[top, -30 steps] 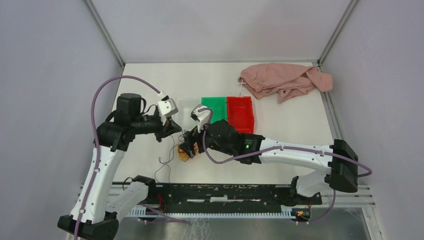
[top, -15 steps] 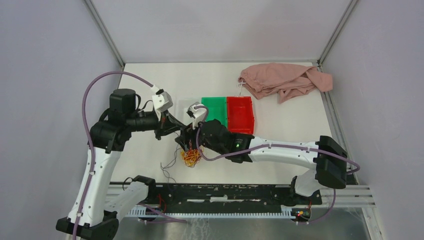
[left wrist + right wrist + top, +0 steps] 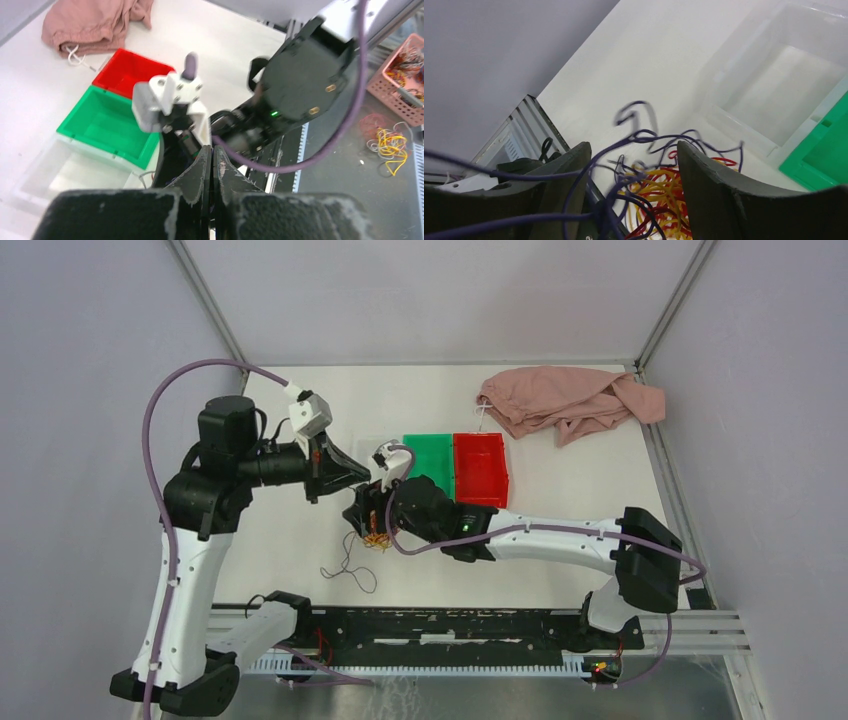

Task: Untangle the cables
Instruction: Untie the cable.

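**A:** Our left claw [image 3: 212, 156] is pressed together; we cannot tell whether a strand sits in it. Our right claw [image 3: 634, 150] is spread, with the cables [image 3: 663, 192] bunched between its fingers over the surface [image 3: 285, 535].

**B:** We judge we're mid pull-apart. Next we need one strand singled out and drawn away gently.

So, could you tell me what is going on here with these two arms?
Two robot arms are working on a tangle of thin cables in red, yellow and dark purple, near the middle of the table. The right gripper stands open with the tangle between its fingers. The left gripper is shut just beside it; whether it pinches a strand cannot be seen. One dark strand trails loose on the table. The cables are not yet separated.
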Controlling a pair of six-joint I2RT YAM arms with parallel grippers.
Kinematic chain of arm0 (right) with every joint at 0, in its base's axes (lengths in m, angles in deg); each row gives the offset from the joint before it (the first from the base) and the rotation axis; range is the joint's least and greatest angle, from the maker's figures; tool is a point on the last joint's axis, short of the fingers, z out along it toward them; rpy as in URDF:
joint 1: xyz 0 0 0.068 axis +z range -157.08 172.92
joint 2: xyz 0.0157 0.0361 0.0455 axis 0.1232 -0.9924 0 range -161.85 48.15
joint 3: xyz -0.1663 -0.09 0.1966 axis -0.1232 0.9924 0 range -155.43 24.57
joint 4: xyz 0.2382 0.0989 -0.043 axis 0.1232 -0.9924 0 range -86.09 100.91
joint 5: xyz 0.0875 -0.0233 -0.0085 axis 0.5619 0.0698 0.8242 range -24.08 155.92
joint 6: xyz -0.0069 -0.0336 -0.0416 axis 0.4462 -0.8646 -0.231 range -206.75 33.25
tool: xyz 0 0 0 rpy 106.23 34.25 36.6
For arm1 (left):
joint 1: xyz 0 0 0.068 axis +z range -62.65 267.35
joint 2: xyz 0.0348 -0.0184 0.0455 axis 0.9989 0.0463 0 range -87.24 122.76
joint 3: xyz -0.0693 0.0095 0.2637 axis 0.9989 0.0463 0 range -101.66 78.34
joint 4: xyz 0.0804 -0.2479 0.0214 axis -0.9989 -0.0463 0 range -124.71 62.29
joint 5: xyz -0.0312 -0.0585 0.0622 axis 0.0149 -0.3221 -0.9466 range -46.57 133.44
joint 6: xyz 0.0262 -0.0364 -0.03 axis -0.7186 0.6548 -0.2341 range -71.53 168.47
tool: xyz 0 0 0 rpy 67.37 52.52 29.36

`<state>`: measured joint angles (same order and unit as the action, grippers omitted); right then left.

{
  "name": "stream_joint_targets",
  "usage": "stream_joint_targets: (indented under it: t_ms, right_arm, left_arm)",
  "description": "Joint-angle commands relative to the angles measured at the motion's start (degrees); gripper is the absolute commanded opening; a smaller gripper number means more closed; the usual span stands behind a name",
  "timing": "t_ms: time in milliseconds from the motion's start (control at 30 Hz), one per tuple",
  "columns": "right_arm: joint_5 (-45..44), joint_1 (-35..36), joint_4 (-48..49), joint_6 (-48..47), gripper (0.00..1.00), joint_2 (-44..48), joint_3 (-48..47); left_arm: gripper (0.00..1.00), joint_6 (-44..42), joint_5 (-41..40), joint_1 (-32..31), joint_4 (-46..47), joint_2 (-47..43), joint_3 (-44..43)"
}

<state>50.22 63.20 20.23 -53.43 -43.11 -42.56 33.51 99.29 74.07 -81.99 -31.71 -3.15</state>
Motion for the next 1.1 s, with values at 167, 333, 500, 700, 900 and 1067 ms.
stream_joint_targets:
  t_ms: [167, 333, 500, 700, 900, 1067]
  right_arm:
    - [-2.25, -1.1, 0.55, 3.57, 0.64, 0.99, 3.55]
    - [-3.69, -1.46, 1.69, 5.52, 0.58, 3.37, 9.82]
    - [-4.78, -1.64, 1.39, 6.55, 0.58, 5.98, 15.12]
    - [-7.74, -1.67, 0.67, 8.57, 0.58, 10.63, 22.14]
    - [-8.41, -1.64, -3.09, 8.92, 0.63, 15.25, 24.72]
    - [-6.76, -1.51, -5.23, 5.39, 0.75, 14.59, 19.08]
  left_arm:
    - [0.03, 6.9, 6.59, -0.22, 2.38, 0.9, -7.29]
    - [0.03, 7.55, 6.56, -0.24, 2.43, 0.66, -9.52]
    - [0.03, 6.3, 6.2, -0.15, 2.43, 0.47, -11.32]
    - [0.03, 2.5, 2.73, -0.16, 3.97, 1.28, -16.62]
    - [0.03, -1.61, -4.19, -0.19, 7.12, 4.19, -25.67]
    - [0.03, -1.74, -5.42, -0.24, 8.26, 6.27, -32.91]
